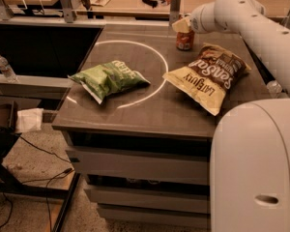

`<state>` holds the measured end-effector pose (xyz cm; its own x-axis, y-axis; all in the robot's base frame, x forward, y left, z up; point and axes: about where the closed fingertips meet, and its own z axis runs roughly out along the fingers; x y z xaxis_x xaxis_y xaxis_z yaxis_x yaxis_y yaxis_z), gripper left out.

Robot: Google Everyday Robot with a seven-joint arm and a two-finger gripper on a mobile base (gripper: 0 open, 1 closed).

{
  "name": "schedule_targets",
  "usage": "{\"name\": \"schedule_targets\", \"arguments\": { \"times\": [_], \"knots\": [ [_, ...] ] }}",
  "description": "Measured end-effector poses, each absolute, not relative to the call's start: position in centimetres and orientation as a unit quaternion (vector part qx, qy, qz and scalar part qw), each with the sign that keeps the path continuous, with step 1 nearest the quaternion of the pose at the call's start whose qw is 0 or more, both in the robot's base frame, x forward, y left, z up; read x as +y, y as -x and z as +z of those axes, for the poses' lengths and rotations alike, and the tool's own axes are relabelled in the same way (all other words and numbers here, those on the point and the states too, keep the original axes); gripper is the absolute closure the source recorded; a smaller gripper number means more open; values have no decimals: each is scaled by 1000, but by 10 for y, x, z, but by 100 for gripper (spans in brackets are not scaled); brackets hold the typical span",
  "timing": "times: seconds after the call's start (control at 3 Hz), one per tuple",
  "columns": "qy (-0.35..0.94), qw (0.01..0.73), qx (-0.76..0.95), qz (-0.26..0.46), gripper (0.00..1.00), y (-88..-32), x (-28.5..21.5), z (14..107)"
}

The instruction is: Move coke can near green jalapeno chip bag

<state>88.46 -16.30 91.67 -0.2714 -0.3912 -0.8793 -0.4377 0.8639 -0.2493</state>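
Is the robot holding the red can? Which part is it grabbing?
It cannot be told. The gripper is right at the top of the upright coke can, but a real hold on it does not show.

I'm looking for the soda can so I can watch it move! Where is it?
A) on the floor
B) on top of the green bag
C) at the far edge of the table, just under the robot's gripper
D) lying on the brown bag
C: the coke can stands at the table's far edge behind the brown chip bag, the gripper just above its top, well apart from the green jalapeno chip bag.
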Motion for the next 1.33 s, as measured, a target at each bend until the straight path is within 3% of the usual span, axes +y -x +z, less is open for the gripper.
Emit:
{"name": "schedule_targets", "arguments": {
  "times": [0.67, 1.0, 1.33],
  "knots": [
    [257, 561, 786, 49, 88, -890, -163, 936],
    [283, 559, 774, 87, 100, -871, -153, 948],
    [323, 559, 746, 165, 100, -850, -141, 952]
  ]
}}
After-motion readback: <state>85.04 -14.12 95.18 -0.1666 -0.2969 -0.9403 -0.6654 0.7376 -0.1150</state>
